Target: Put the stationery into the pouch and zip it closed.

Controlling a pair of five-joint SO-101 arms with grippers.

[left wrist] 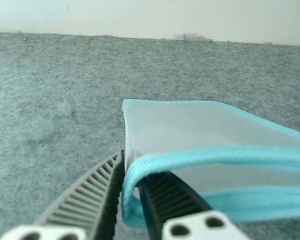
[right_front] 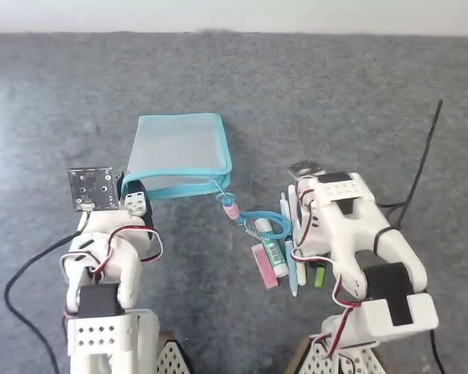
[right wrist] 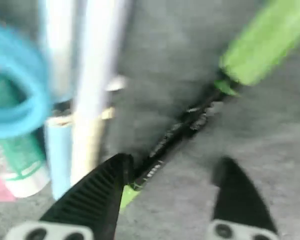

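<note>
Left end effector (left wrist: 129, 167) tight on rim of pouch (left wrist: 190, 127); right end effector (right wrist: 174, 167) low, agape above green pen (right wrist: 264, 42).

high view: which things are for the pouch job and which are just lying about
For the job: pouch, white pens, glue stick, pink eraser, blue pen, green marker.
Lying about: black cable by the right arm, grey mat underneath.

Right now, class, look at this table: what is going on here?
The left tool grips the pouch by its open edge on the table. The right tool hangs open just above a green pen in the stationery pile lying beside the pouch. The stationery is not in the pouch yet.
</note>
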